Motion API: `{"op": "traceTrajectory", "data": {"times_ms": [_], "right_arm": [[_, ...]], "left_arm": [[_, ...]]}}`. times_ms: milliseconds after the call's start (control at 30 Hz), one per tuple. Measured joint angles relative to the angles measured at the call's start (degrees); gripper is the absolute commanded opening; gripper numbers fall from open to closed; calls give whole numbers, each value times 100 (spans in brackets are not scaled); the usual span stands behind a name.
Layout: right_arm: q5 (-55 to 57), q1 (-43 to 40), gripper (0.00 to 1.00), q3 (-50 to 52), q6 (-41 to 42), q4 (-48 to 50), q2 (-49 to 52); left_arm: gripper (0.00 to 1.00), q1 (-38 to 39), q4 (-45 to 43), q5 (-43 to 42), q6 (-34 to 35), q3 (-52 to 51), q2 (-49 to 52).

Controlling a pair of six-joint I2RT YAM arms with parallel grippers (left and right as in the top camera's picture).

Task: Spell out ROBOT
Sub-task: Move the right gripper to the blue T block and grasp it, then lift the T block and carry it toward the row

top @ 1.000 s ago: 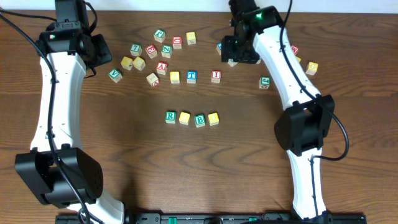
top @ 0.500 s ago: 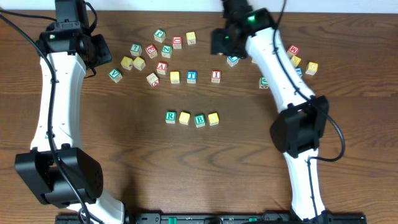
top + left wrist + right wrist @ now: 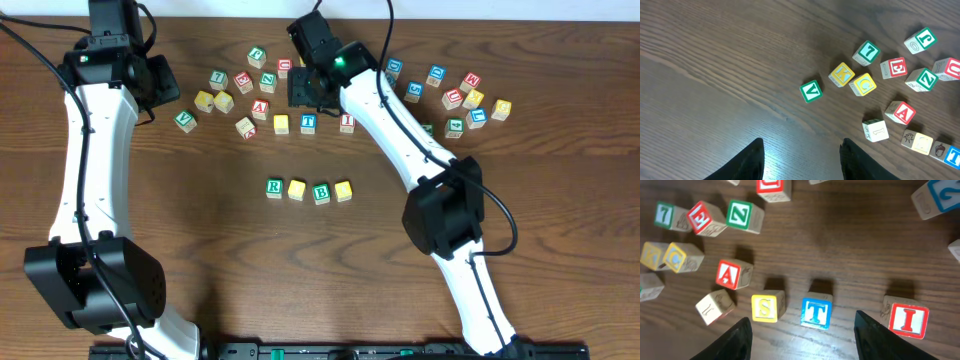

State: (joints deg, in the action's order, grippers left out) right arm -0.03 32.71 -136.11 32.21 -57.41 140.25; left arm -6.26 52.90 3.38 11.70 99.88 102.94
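Desk [image 3: 200, 260]: dark brown wood with a long straight grain and a slight sheen.

Far left: left tool [image 3: 801, 161] has two black fingers, spread, with nothing between them, over bare desk. A green V cube [image 3: 811, 91] lies ahead of it and apart. Beyond that is a loose scatter of small wooden cubes with pale sides, square edges and painted faces.

Centre of desk, well apart from the scatter, is a short row of four cubes:
- R cube [image 3: 274, 187], white letter on a green face.
- First yellow cube [image 3: 297, 188], just beside it.
- B cube [image 3: 321, 193], white letter on a green face, set slightly nearer the front edge than its neighbours.
- Second yellow cube [image 3: 343, 190], at the right end.

I cannot tell whether they touch.

Further back is a looser line of three cubes with gaps between them. The yellow S cube [image 3: 768, 306] is on the left. The T cube [image 3: 816, 312] is in the middle, a blue letter in a blue border. The red I cube [image 3: 908, 319] is on the right. A red A cube [image 3: 731, 275] sits behind the S, turned at an angle.

Right tool [image 3: 807, 340]: black fingers spread wide, poised over the T cube. In the wrist view the cube lies in the gap ahead of the tips, and neither finger touches it.

Far right: more lettered cubes [image 3: 465, 100] in red, blue and yellow.
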Motion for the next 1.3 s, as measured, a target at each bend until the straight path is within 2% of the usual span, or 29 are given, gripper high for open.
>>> {"op": "traceTrajectory", "data": {"times_ms": [667,933,1300], "right_arm": [[201,70,57,0,192,267,730],[201,101,43,0,216,326,822],[199,129,28,0,238,52,837]], "left_arm": [[49,0,2,0,0,0,0],[49,0,2,0,2,0,0],[49,0,2,0,2,0,0]]}}
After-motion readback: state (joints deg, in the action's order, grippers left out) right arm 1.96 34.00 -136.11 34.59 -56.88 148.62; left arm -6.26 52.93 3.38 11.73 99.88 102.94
